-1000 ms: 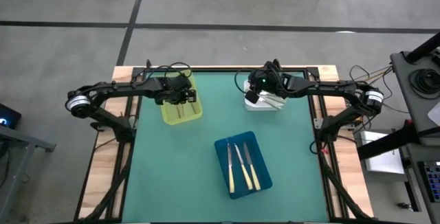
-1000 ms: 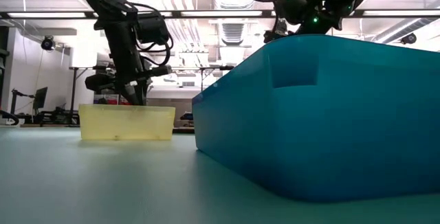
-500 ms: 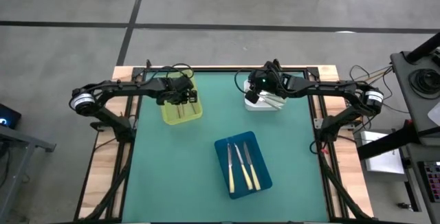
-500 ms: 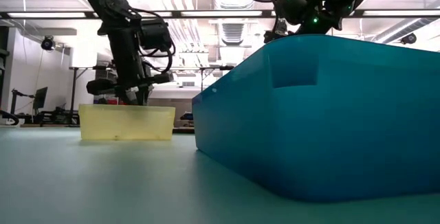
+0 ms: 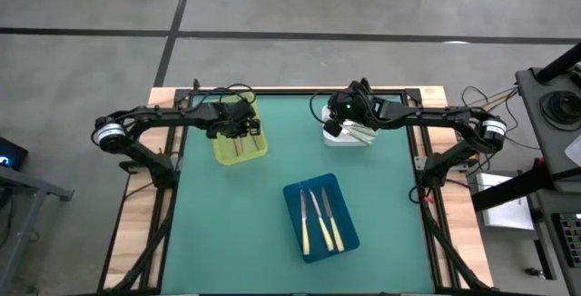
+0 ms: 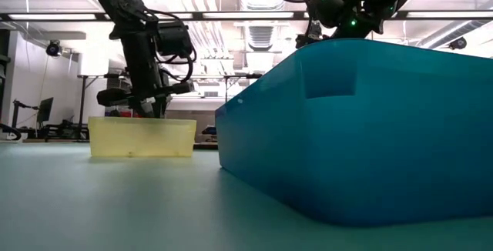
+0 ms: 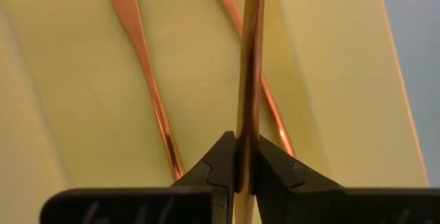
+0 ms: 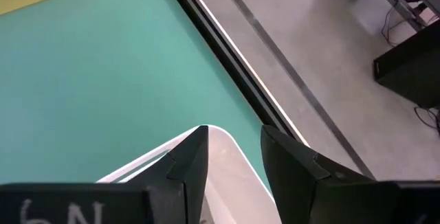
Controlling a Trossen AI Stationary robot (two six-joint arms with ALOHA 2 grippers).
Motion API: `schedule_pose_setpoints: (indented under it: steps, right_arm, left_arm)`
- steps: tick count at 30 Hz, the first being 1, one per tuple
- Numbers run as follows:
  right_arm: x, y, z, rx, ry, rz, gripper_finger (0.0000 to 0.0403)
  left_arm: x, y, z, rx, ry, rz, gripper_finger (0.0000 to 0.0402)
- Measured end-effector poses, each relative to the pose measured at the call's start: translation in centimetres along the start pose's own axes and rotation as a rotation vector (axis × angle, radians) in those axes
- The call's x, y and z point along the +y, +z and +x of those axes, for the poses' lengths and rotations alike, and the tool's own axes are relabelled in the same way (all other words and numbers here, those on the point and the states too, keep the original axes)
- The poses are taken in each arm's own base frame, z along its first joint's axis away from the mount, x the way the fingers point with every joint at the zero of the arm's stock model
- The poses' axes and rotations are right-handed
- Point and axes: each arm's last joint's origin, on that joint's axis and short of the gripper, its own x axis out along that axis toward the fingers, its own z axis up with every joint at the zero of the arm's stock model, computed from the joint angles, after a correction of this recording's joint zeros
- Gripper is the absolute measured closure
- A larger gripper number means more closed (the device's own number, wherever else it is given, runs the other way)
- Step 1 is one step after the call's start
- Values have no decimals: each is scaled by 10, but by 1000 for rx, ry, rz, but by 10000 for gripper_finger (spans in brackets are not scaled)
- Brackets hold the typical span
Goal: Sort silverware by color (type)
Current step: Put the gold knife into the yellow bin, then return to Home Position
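L gripper [image 7: 246, 157] is over the yellow tray [image 5: 238, 142] at the far-left of the green surface [image 5: 272, 223], fingers [image 7: 214, 165] pinched together on a copper utensil [image 7: 249, 80]. In the L wrist view the piece runs straight out from between the fingertips, above the tray floor. 2 more copper pieces [image 7: 148, 80] lie flat on the tray bottom, one to each side of the held one; the other [image 7: 265, 100] is partly hidden behind it. From the high view, thin copper items [image 5: 243, 144] show inside the yellow tray, w/ the L gripper [image 5: 238, 125] just above its far half. Low view: L gripper [image 6: 148, 106] hangs at the tray's [image 6: 141, 138] top edge.

R gripper [image 8: 234, 159] sits over the white tray [image 5: 349, 134] at the far-right of the surface, fingers [image 8: 189, 159] apart w/ a clear gap, nothing between them. White tray rim [image 8: 227, 145] shows just beyond the fingertips. Silver-grey pieces [image 5: 361, 133] lie in that tray, partly under the R gripper [image 5: 334, 128].

Blue tray [image 5: 320, 216] sits near-centre, well apart from both arms, holding 3 cream-handled knives [image 5: 320, 219] side by side, blades pointing to the far side. In the low view the blue tray [image 6: 362, 128] fills the right foreground, contents hidden.
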Motion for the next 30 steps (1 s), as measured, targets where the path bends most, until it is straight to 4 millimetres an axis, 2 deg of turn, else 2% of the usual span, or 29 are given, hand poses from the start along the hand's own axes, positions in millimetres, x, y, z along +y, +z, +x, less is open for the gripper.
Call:
schedule_pose_setpoints:
  steps: [20, 30]
  right_arm:
    - [0, -1, 0, 6, 1, -2, 280]
    - [0, -1, 0, 7, 1, -2, 273]
  left_arm:
    - [0, 0, 0, -2, -3, 6, 377]
    - [0, 0, 0, -3, -3, 6, 308]
